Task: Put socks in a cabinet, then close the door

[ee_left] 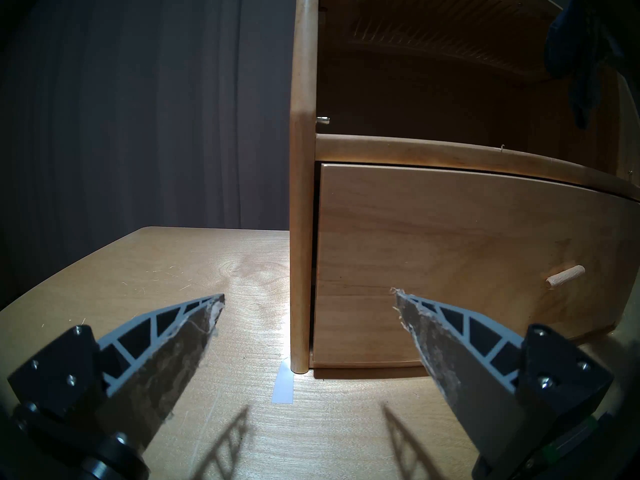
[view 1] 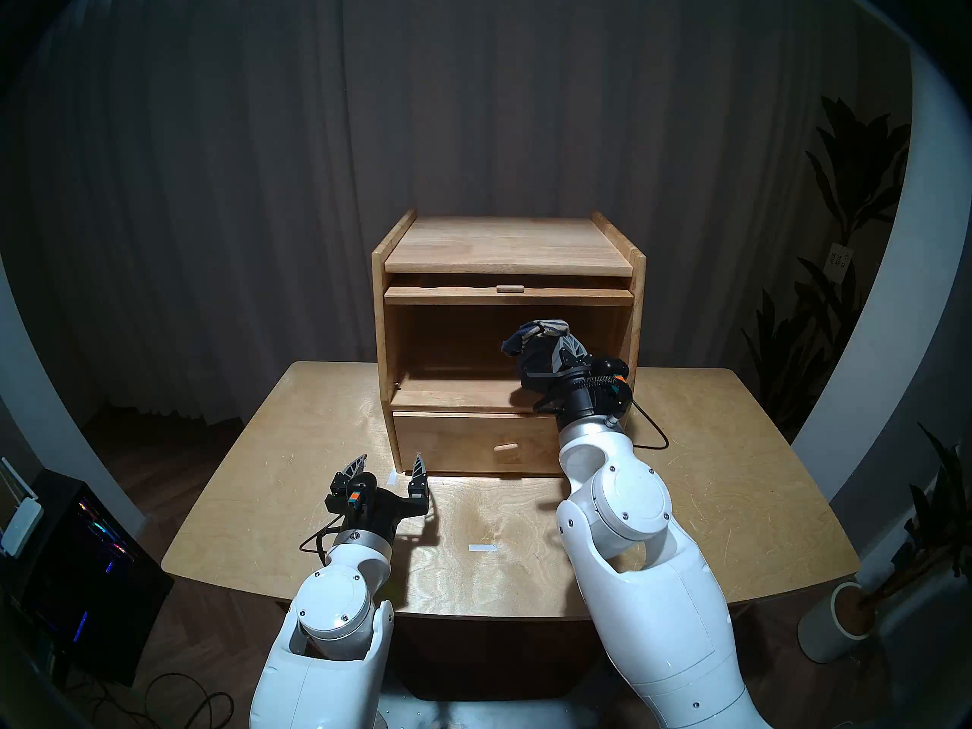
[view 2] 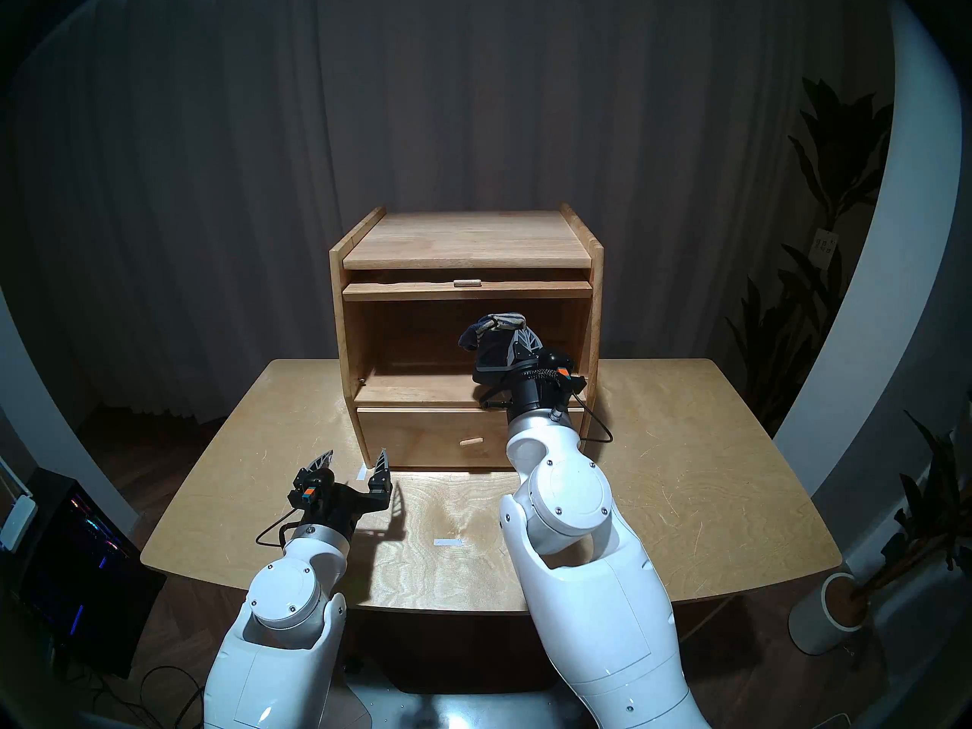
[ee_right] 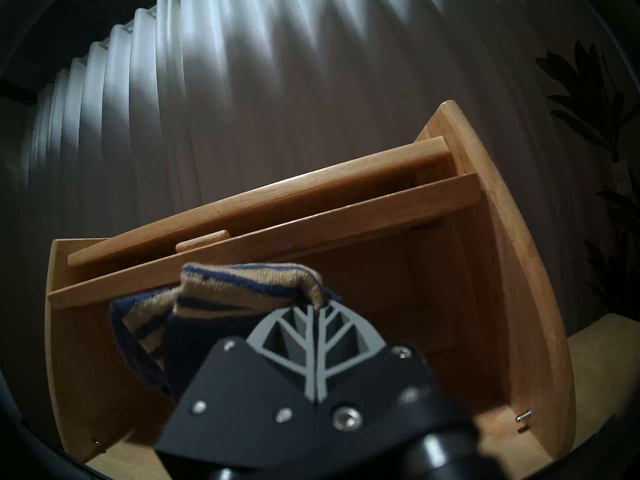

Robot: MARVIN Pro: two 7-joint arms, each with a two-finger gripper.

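At the mouth of the cabinet (view 1: pixel 639 291) upper compartment, right claw (view 1: pixel 547 344) is pinching the socks (view 1: pixel 536 331), holding them above the compartment floor, not yet released. Door (view 1: pixel 507 295) is sitting raised, tucked under the top. Left claw (view 1: pixel 386 467) is hovering spread over the desk (view 1: pixel 736 475), holding nothing. Remaining, by my reading: drop socks inside, withdraw, lower door

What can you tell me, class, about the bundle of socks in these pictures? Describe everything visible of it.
The socks are a small bundle of navy-blue knit with beige-and-navy striped cuffs folded over on top. The right gripper is shut on them, fingers pressed together, cloth bulging to one side. They are held in the air at the open upper compartment of the wooden cabinet, below the raised door, and rest on no shelf.
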